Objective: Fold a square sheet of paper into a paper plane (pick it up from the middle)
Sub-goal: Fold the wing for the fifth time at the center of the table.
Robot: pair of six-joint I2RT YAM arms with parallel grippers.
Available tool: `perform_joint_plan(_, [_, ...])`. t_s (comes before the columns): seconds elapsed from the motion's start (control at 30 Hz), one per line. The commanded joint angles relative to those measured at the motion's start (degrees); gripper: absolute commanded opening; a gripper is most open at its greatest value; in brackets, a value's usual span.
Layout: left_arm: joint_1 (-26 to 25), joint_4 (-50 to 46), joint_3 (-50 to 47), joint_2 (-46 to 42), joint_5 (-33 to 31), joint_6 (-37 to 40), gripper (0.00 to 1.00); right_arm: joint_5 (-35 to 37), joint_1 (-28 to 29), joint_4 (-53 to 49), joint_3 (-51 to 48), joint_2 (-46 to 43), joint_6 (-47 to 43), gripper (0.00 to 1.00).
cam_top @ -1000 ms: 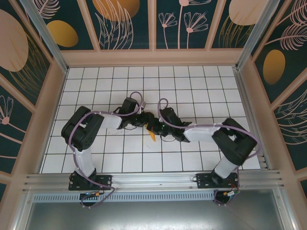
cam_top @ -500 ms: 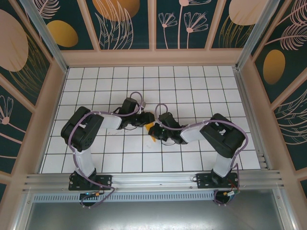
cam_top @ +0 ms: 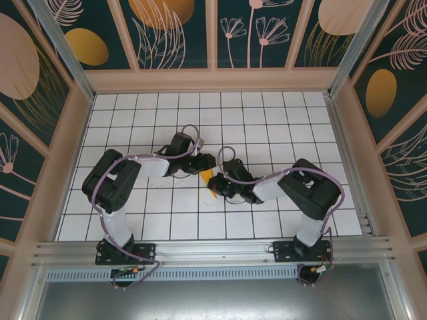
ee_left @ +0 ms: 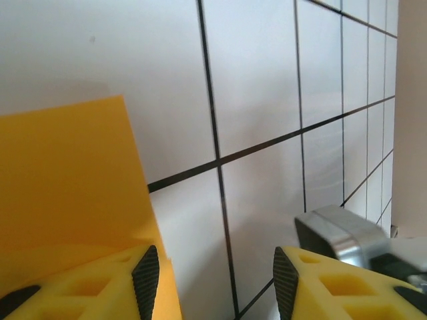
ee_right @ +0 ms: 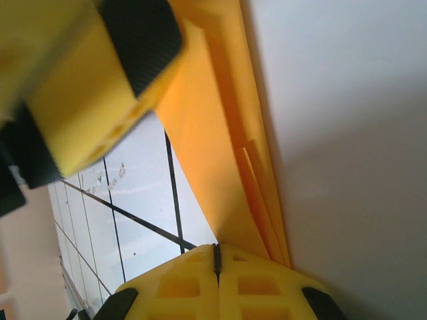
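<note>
Paper plane (cam_top: 211, 181), half folded, lies mid-frame on the desk (cam_top: 133, 120), its long axis running up and down between my hands. My left hand (ee_left: 213, 270) gapes beside its upper end. My right hand (ee_right: 215, 257), fingers together, bears on its lower end.

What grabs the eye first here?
The folded orange-yellow paper, vivid against the white grid table, lies at mid-table where both arms meet. The left gripper has its jaws open beside it; the right gripper has its jaws closed at the paper's layered edge. Dark leaf-pattern panels with big orange ovals ring the table.
</note>
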Motion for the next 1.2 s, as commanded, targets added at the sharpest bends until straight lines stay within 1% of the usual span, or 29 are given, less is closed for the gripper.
perform_joint_plan(0.0, [0.58,-1.00,2.00,-2.63,-2.38,2.69,0.52,-2.24,0.43,-9.89,-2.68,3.00,0.65,0.00])
perform_joint_plan(0.3, [0.55,-1.73,2.47,2.56,-3.97,2.90,0.51,-2.37,0.70,-10.17,-1.95,4.22,0.87,0.00])
perform_joint_plan(0.53, [0.73,-2.83,1.24,2.34,-6.90,3.72,0.51,-2.79,0.79,-11.16,-1.41,4.76,0.65,0.00])
perform_joint_plan(0.63, [1.10,-1.84,0.74,2.21,-5.67,3.69,0.51,-2.45,0.79,-11.85,-1.27,4.44,0.55,0.00])
perform_joint_plan(0.83, [1.08,1.02,-0.31,-1.94,-2.14,2.91,0.53,-2.52,0.91,-11.45,-1.27,4.73,0.82,0.00])
perform_joint_plan(1.03, [0.99,0.89,-2.30,-8.96,-2.35,1.86,0.54,-2.63,0.88,-11.62,-0.98,5.08,0.77,0.00])
perform_joint_plan(1.17, [0.91,1.02,-4.20,-11.06,-2.20,1.21,0.54,-2.61,1.00,-11.32,-1.22,5.11,1.07,0.00])
